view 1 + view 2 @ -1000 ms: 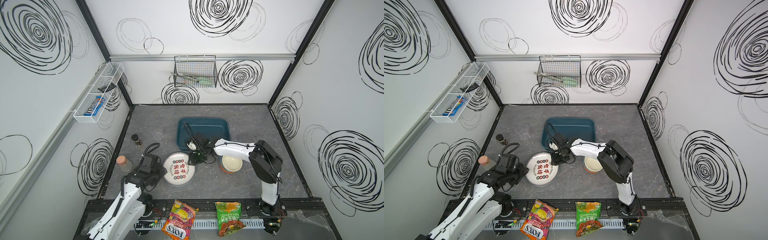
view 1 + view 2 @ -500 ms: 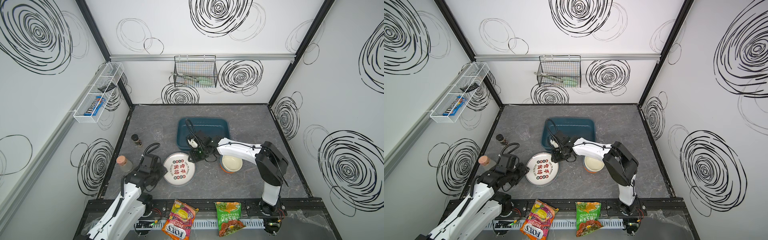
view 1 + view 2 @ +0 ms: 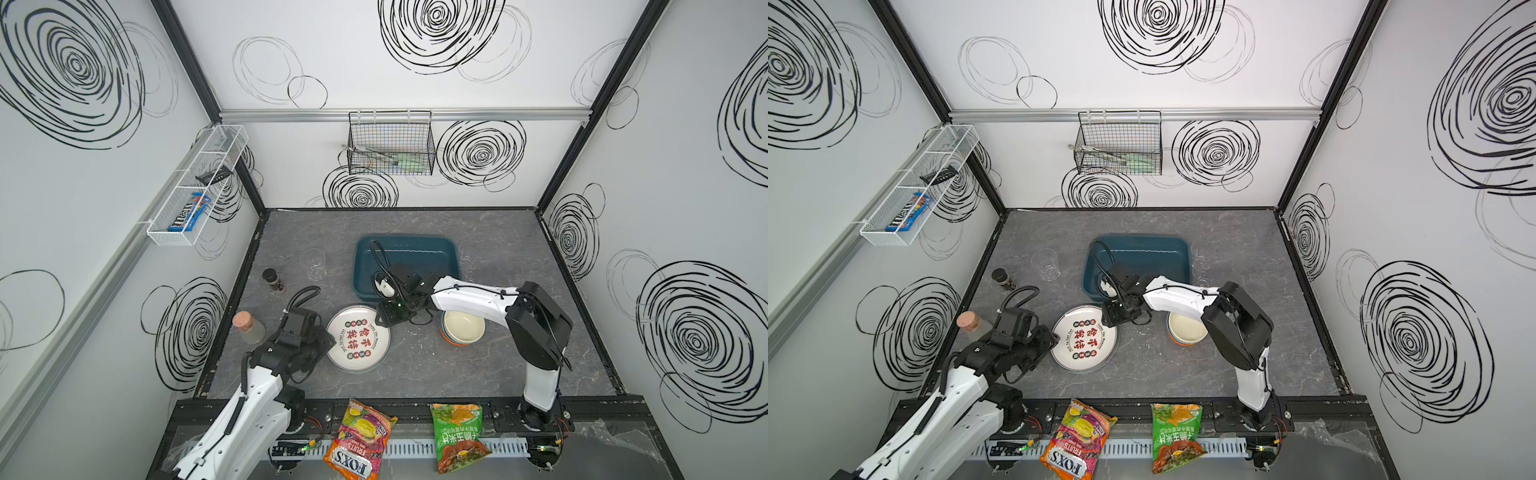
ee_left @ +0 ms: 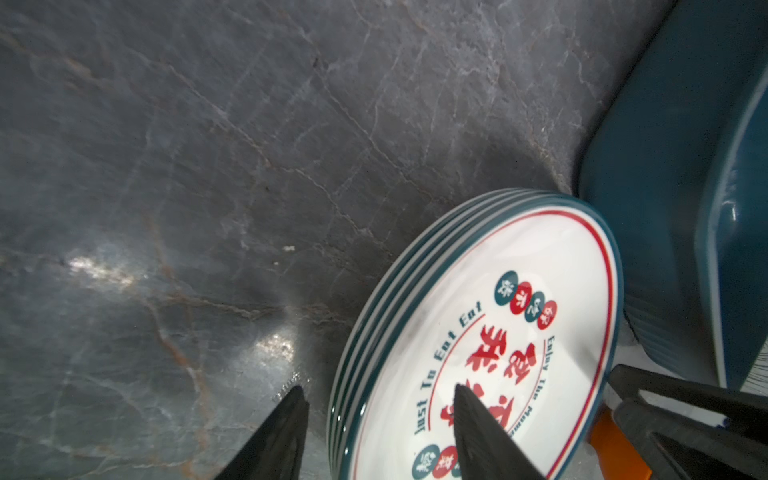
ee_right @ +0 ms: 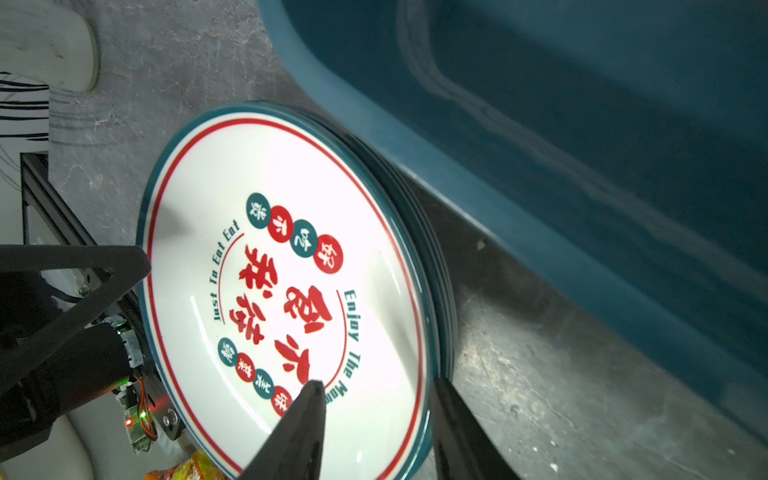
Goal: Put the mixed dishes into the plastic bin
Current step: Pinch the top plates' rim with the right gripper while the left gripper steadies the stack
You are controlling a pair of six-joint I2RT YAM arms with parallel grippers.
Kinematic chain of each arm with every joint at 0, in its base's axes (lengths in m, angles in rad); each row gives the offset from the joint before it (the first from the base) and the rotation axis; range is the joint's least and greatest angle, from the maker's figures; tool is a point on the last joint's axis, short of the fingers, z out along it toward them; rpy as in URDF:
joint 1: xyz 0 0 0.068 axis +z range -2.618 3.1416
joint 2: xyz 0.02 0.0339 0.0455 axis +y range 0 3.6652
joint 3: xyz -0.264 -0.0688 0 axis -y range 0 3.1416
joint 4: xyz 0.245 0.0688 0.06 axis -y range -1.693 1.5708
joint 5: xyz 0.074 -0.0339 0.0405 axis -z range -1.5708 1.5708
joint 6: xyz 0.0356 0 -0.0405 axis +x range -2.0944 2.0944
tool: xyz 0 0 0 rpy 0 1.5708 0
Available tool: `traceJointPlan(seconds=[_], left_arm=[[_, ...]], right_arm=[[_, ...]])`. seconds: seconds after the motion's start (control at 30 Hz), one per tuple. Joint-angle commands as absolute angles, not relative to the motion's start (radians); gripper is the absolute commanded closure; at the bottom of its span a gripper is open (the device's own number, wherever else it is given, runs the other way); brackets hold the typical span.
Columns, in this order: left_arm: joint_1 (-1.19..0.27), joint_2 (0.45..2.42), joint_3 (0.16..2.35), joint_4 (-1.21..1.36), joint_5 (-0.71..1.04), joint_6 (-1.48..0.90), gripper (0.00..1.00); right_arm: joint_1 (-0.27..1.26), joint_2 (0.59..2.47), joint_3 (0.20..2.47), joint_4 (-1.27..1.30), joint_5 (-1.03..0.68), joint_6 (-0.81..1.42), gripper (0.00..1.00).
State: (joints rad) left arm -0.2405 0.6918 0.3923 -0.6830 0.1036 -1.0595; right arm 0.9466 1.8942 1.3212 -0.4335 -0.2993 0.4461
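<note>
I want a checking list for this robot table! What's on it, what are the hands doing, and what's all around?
Surface: grey marbled tabletop, no spill seen.
Job's things: stack of round white plates with red characters, nested cream, blue and orange bowls and clear faceted cup, all outside the dark teal plastic bin; no dishes seen inside it.
Clutter: small dark-capped spice jar; cork-topped clear jar; orange snack bag and green snack bag on the front rail.
Grippers: left hand open, straddling the plate stack's rim; right hand open, straddling the opposite rim.
Cables: left black cable loop at the wrist; right black cable loop over the bin.
Surroundings: black wire basket and white mesh basket on swirl-patterned walls.
</note>
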Motion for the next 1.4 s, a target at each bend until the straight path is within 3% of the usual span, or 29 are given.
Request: traceJointPlan(seconds=[0.0,0.7,1.13,1.37], left_arm=[[-0.245,0.689,0.385,-0.686,0.087,-1.069,0.4],[-0.245,0.689,0.399,-0.711,0.071,-1.075,0.42],[-0.245,0.661,0.417,-0.736,0.069,-1.082,0.58],[-0.245,0.653,0.429,-0.744,0.071,-1.082,0.73]], right_arm=[[0.946,1.916,1.332,-0.442,-0.322,0.446,0.56],[0.946,1.956,1.347,-0.437,-0.369,0.433,0.62],[0.947,1.956,1.339,-0.426,-0.378,0.433,0.65],[0.947,1.956,1.336,-0.42,-0.383,0.434,0.65]])
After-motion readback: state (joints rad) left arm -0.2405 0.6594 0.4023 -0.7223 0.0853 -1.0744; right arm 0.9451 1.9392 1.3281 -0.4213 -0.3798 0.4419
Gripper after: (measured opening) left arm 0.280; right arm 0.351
